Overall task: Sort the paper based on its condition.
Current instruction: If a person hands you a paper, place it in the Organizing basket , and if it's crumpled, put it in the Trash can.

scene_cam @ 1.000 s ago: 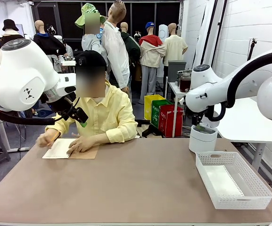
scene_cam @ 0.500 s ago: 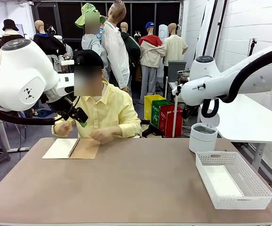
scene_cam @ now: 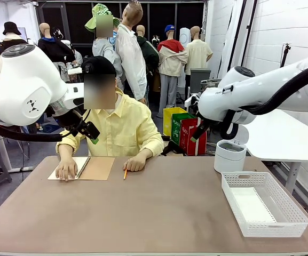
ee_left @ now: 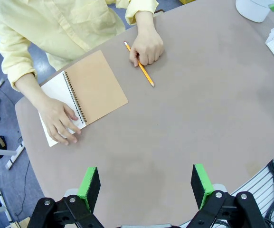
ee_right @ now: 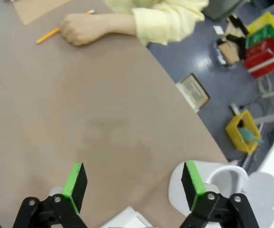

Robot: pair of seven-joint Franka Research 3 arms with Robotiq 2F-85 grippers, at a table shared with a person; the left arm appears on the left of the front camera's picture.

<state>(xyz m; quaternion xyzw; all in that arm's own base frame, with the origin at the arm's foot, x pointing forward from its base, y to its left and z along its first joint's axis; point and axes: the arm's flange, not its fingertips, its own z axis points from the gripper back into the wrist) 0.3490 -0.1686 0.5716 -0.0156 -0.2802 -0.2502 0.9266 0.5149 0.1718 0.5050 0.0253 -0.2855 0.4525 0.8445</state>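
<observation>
A loose sheet of paper lies in the white basket. A spiral notebook (scene_cam: 96, 168) with a tan cover lies open at the table's far left, and the person's hand (ee_left: 58, 118) presses on its white page. The person's other hand (ee_left: 146, 47) rests on an orange pencil (ee_left: 139, 71) beside it. My left gripper (ee_left: 146, 187) hangs open high above the bare table, with nothing between its green pads; from the front it hangs at the left (scene_cam: 89, 130). My right gripper (ee_right: 133, 183) is also open and empty, hovering above the table's far right corner (scene_cam: 198, 132).
A white mesh basket (scene_cam: 274, 228) stands at the right front of the table. Behind it a white round bin (scene_cam: 229, 156) sits at the far right edge. The brown tabletop (scene_cam: 154, 213) stretches between them and the notebook.
My right arm has lifted away from the white bin and swung toward the middle. The person lowered both hands: one onto the notebook page, the other to the table with the pencil.
</observation>
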